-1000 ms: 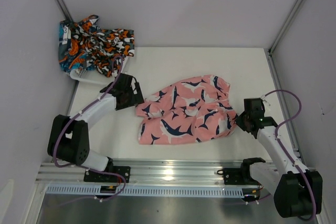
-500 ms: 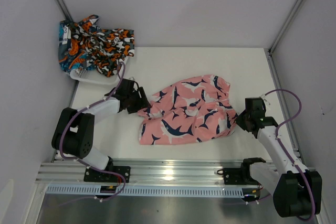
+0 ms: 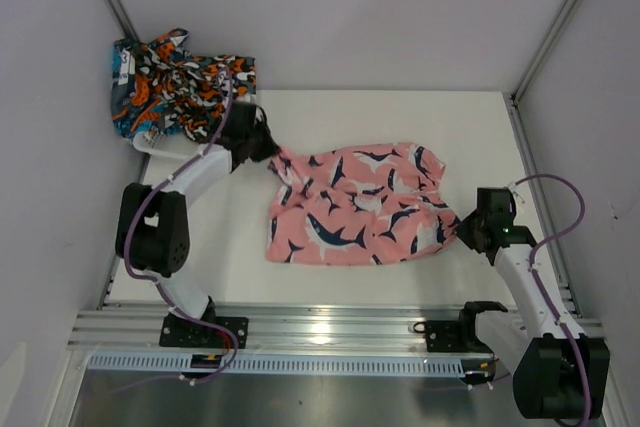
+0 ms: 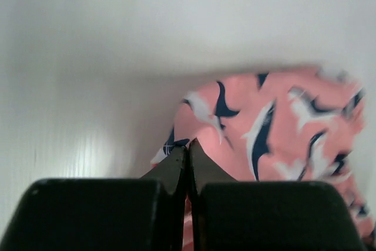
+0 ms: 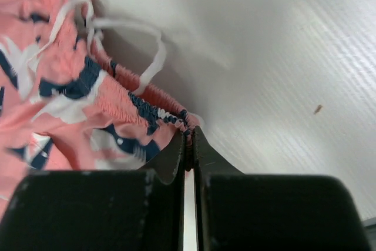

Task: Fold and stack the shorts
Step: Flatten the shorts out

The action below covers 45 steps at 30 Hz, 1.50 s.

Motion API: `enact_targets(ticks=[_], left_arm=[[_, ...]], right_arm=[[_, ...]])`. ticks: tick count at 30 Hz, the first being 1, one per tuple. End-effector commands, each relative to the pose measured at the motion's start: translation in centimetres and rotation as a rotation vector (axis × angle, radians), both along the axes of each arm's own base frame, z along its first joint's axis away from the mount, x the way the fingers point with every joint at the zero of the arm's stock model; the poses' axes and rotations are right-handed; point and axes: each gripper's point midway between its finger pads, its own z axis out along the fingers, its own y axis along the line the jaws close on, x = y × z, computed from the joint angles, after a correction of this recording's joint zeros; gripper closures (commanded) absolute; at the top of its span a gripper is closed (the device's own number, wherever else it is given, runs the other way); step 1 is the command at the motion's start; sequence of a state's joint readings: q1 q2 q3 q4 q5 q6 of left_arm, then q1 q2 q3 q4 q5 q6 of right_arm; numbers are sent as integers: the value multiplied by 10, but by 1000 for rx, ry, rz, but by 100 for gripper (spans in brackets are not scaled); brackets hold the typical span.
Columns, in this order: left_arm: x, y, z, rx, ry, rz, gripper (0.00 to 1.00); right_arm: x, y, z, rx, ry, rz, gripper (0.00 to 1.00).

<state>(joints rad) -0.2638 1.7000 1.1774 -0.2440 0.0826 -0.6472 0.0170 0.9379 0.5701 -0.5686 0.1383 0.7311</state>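
Top external showed the pink shorts [image 3: 355, 209] at table [image 3: 330, 117] centre, left gripper [image 3: 264, 150] clenched on their 10 o'clock corner, right gripper [image 3: 466, 234] pinching the waistband at 4 o'clock; I judged either thin bite could slip if I pulled too taut.

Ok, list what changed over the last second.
The left gripper closed on the pink shorts' left corner and pulled it toward the far side, spreading the fabric. The right gripper stays clamped on the waistband; the heap of other shorts is unmoved.
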Motion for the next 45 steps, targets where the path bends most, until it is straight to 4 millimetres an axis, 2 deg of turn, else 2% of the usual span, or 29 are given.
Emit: enact_targets(ticks=[1, 3, 4, 7, 9, 10, 11, 12, 13, 15, 16, 17, 18, 19, 20, 21, 22, 23, 24, 26, 27, 30, 31, 33, 34, 36, 39, 41, 45], left_arm=[[60, 37, 60, 65, -143, 127, 100], [74, 56, 56, 115, -143, 172, 100], [87, 65, 73, 120, -183, 205, 100], [110, 74, 86, 122, -230, 222, 100], [119, 65, 83, 113, -217, 168, 49], [123, 60, 89, 107, -210, 153, 30], [129, 60, 101, 112, -209, 155, 22], [113, 63, 71, 158, -81, 151, 15], [112, 60, 82, 187, -87, 148, 14], [94, 63, 100, 275, -109, 187, 8], [86, 65, 112, 295, -132, 208, 6], [64, 71, 121, 309, -141, 225, 6], [54, 66, 129, 295, -156, 213, 6], [40, 62, 124, 277, -156, 196, 6], [16, 61, 135, 248, -189, 179, 6], [-3, 49, 118, 235, -169, 128, 6], [-11, 42, 125, 204, -212, 121, 6], [-27, 39, 145, 167, -272, 112, 6], [-52, 30, 101, 176, -193, 63, 6], [-74, 25, 106, 137, -225, 58, 7], [-96, 23, 70, 156, -159, 31, 7], [-129, 16, 43, 118, -127, 2, 8], [-136, 12, 41, 100, -128, 1, 8], [-152, 0, 32, 84, -134, -42, 10], [-161, -1, 18, 92, -104, -50, 11], [-171, -15, 9, 111, -87, -102, 13], [-179, -34, -6, 178, -68, -189, 14], [-175, -43, -4, 271, -109, -249, 12], [-180, -83, 10, 409, -271, -494, 6]], right_arm=[[-6, -15, 5, -14, -8, -45, 100], [-8, -16, 4, -14, -10, -50, 100], [-9, -18, 5, -13, -18, -58, 100], [-9, -16, 4, -2, -18, -50, 100], [-3, -11, 6, 18, -36, -27, 100], [-1, -6, 7, 42, -42, -10, 100], [2, -4, 6, 50, -42, -2, 100], [6, -2, 10, 59, -53, 4, 100], [8, -2, 10, 61, -49, 4, 100], [17, 1, 20, 74, -77, 17, 100], [20, 2, 23, 75, -81, 21, 100], [21, 3, 25, 77, -80, 22, 100], [23, 4, 30, 81, -86, 27, 100], [26, 6, 39, 86, -98, 32, 100], [28, 8, 42, 87, -97, 36, 100], [29, 15, 47, 114, -102, 62, 100], [36, 17, 61, 122, -125, 61, 100], [33, 22, 63, 124, -102, 70, 100], [36, 21, 64, 122, -84, 57, 100], [44, 30, 80, 138, -79, 65, 100], [49, 26, 77, 119, -50, 42, 100], [66, 26, 93, 137, -53, 4, 100], [72, 26, 90, 143, -34, -3, 100], [87, 28, 103, 164, -70, -15, 100], [95, 29, 101, 169, -66, -23, 100], [105, 30, 106, 180, -82, -32, 100], [115, 31, 98, 191, -56, -41, 100], [121, 33, 95, 197, -48, -38, 100], [126, 32, 88, 188, -30, -31, 100]])
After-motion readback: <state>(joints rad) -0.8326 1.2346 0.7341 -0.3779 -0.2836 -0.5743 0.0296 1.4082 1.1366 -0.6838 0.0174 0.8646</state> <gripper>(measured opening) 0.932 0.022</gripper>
